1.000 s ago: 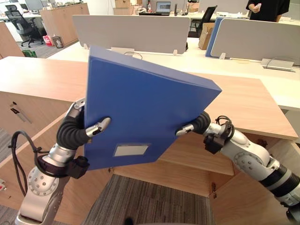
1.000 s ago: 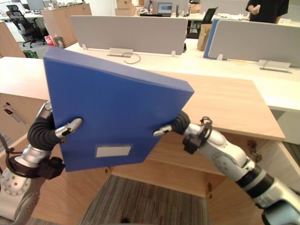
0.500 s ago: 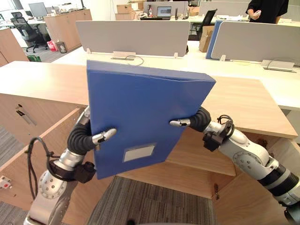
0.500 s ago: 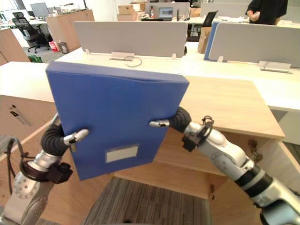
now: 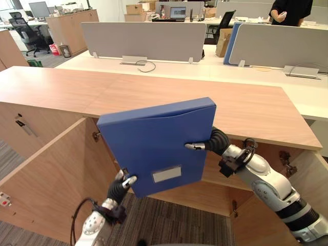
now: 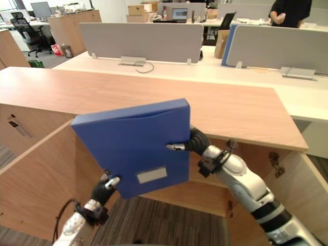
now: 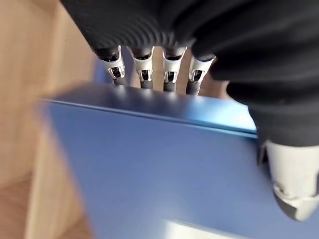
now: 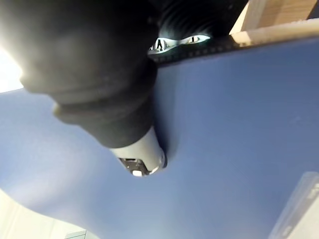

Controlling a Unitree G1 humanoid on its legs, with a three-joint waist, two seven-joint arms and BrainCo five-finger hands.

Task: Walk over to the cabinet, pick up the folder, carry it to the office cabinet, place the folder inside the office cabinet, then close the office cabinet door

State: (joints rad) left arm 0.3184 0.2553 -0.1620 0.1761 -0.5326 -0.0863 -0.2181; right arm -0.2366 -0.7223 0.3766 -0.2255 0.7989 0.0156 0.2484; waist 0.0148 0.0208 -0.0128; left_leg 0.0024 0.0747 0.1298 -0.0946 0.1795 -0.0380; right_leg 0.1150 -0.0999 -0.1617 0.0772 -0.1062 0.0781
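The blue folder (image 5: 154, 146) with a white label hangs tilted in front of the open office cabinet (image 5: 128, 89), its upper part above the wooden top. My right hand (image 5: 197, 146) is shut on the folder's right edge. Its thumb (image 8: 139, 154) presses the front and its fingers reach behind. My left hand (image 5: 123, 185) is low at the folder's lower left corner. In the left wrist view its fingers (image 7: 144, 72) run straight behind the folder (image 7: 149, 164) and the thumb (image 7: 291, 184) lies over the front.
The cabinet's left door (image 5: 51, 174) swings out toward me and the right door (image 5: 312, 169) stands open too. A shelf (image 5: 215, 177) shows inside. Desks with grey partitions (image 5: 143, 38) stand behind, and a person (image 5: 289, 10) is at the far back right.
The folder has come down from chest height to the cabinet opening. My left hand slid down to its lower left corner and straightened its fingers. The right hand kept its grip.
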